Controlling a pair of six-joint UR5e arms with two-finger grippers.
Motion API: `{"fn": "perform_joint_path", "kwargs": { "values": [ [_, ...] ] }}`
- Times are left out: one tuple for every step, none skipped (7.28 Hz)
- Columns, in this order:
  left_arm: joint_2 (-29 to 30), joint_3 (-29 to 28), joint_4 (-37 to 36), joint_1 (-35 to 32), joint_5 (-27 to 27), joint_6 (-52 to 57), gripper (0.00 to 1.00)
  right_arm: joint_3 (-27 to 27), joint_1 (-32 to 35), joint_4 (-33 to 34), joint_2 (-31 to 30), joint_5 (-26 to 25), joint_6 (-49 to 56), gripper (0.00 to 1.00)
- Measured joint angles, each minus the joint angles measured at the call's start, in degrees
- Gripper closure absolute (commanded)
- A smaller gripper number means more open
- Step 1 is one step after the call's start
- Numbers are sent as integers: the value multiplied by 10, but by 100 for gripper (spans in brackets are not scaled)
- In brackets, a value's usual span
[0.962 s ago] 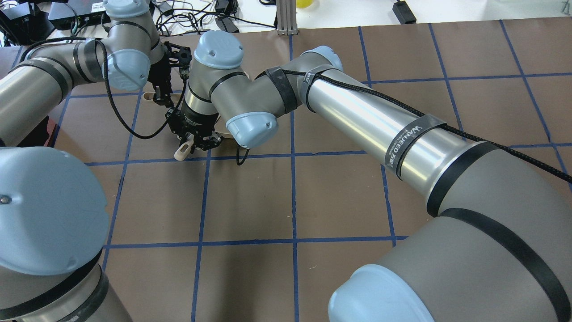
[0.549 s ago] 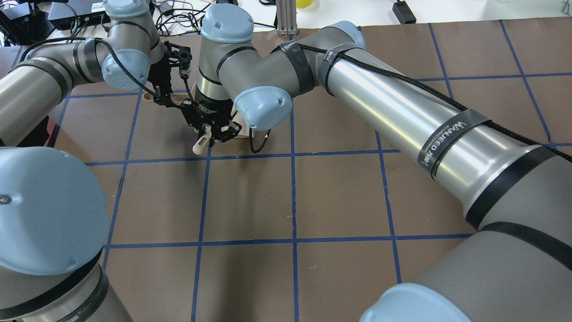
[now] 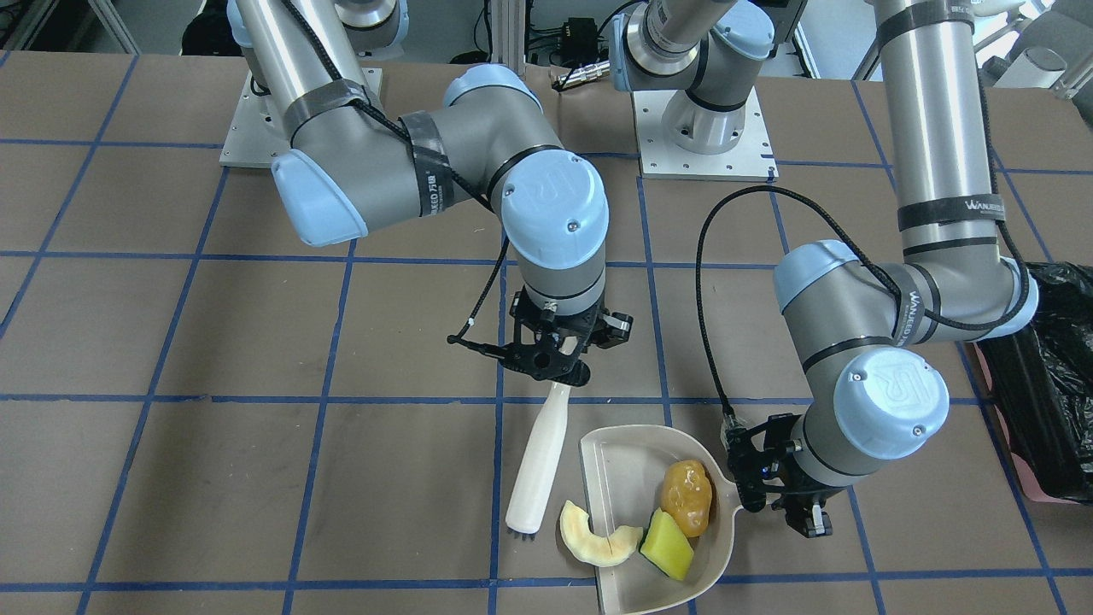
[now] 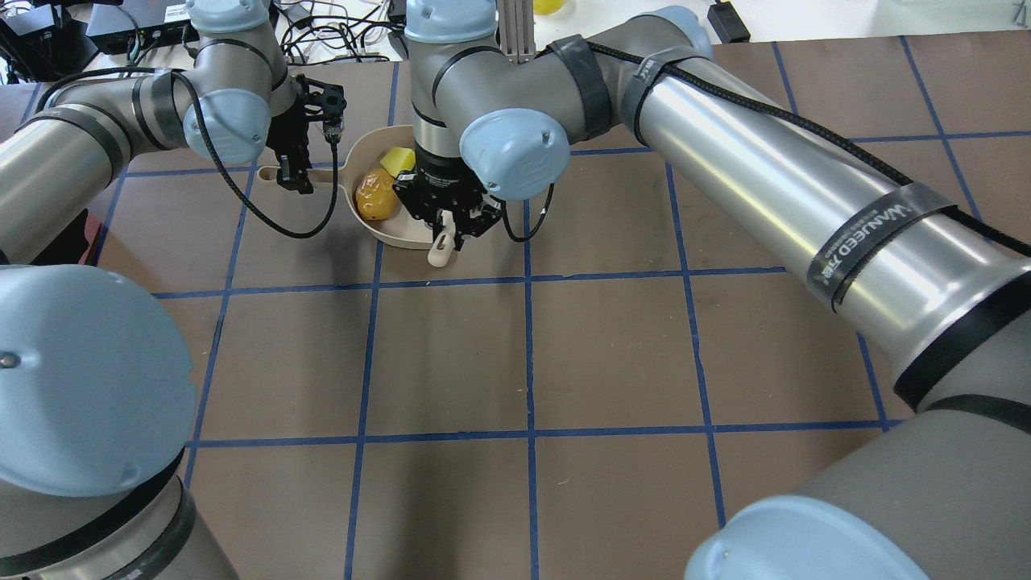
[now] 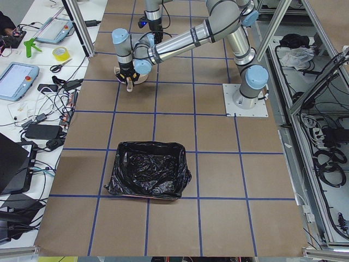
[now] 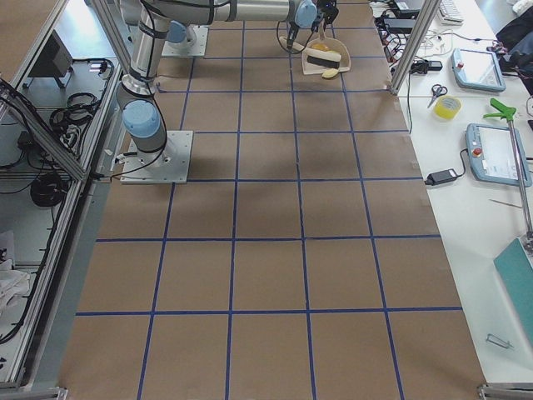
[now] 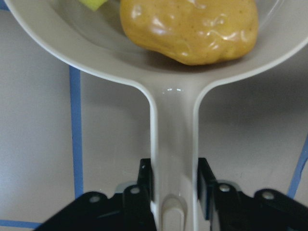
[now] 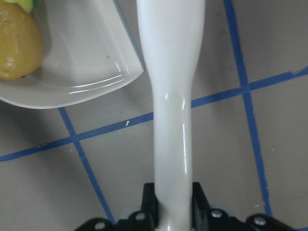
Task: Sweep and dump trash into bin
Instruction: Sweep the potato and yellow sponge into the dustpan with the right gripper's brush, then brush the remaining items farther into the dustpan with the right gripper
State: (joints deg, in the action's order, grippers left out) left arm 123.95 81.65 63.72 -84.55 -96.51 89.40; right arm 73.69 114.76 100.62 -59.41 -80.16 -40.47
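Note:
The beige dustpan (image 3: 623, 461) is held above the table. In it are the amber-brown blob (image 3: 687, 497) and the yellow-green wedge (image 3: 668, 544). A pale rind slice (image 3: 598, 536) lies across its straight lip. My left gripper (image 3: 786, 504) is shut on the dustpan's handle (image 7: 173, 144), with the blob (image 7: 190, 26) just beyond. My right gripper (image 3: 559, 363) is shut on a white brush handle (image 3: 538, 453), whose bristle end moves in the air beside the rind. From overhead the right gripper (image 4: 447, 221) stands over the pan's near edge and the left gripper (image 4: 294, 173) is at the handle.
The bin (image 3: 1050, 376), lined with a black bag, stands at the table's edge on my left side; it also shows in the exterior left view (image 5: 147, 169). The brown table has blue tape lines (image 4: 527, 354). Cables and equipment lie beyond the far edge.
My right arm has swung to the overhead view's right with the brush, uncovering the dustpan with the blob and wedge. The left arm has not moved.

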Motion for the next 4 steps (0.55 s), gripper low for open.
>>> {"fn": "perform_joint_path", "kwargs": {
  "values": [
    [0, 0, 0, 0, 0, 0, 99, 3, -14, -16, -3, -29, 41, 100],
    [0, -1, 0, 0, 0, 0, 99, 10, -23, -20, -3, -54, 80, 100],
    [1, -1, 0, 0, 0, 0, 99, 19, -27, -11, 0, -66, 112, 100],
    [1, -2, 0, 0, 0, 0, 99, 24, -29, 7, 7, -70, 132, 100]
  ]
}}
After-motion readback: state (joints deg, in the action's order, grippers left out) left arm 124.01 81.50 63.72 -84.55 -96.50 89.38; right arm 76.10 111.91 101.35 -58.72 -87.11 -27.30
